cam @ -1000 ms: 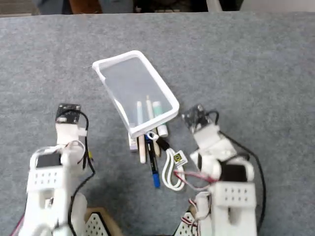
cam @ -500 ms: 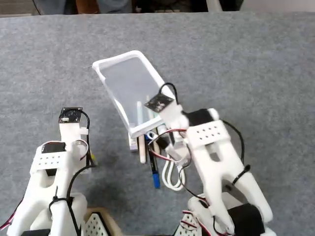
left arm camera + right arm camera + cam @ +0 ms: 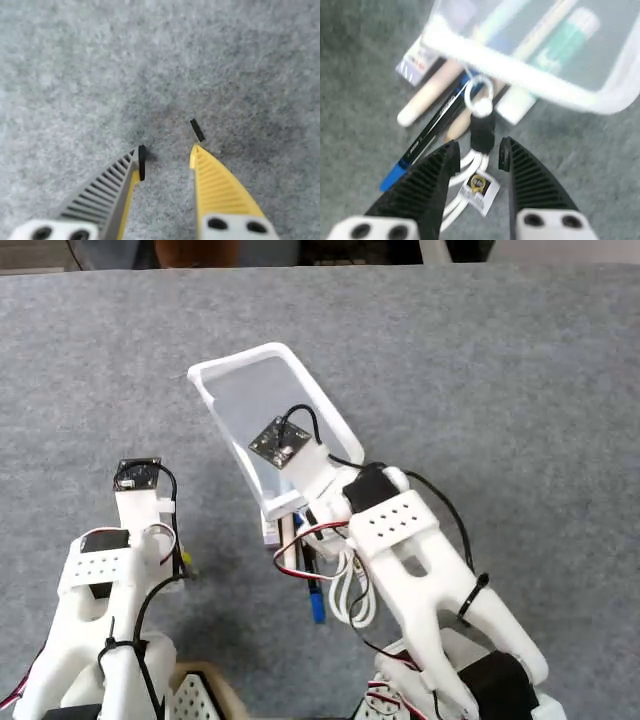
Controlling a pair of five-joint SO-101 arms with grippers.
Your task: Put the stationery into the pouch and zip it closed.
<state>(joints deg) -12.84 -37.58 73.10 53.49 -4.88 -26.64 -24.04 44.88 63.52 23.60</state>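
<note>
A clear pouch (image 3: 255,390) with a white zipper edge lies open-ended on the grey carpet, its mouth (image 3: 520,82) toward the arms. Inside it are a green glue stick (image 3: 560,42) and pale pens. Half out of the mouth lie a black pen with a blue cap (image 3: 427,145) (image 3: 313,590), a beige pen (image 3: 427,97) and a small box (image 3: 412,62). A white cable with a tag (image 3: 477,185) (image 3: 352,600) lies just in front. My right gripper (image 3: 477,150) is open above the black band of the white cable and its white ring. My left gripper (image 3: 168,156) is open over bare carpet.
The right arm (image 3: 390,530) stretches over the pouch's near end and covers part of the stationery in the high view. The left arm (image 3: 130,510) stands left of the pouch. A tiny black scrap (image 3: 197,130) lies on the carpet by the left gripper.
The right arm has unfolded and swung forward and to the left, from beside the stationery to over the pouch's mouth. The left arm has shifted slightly. Pouch and stationery have not moved.
</note>
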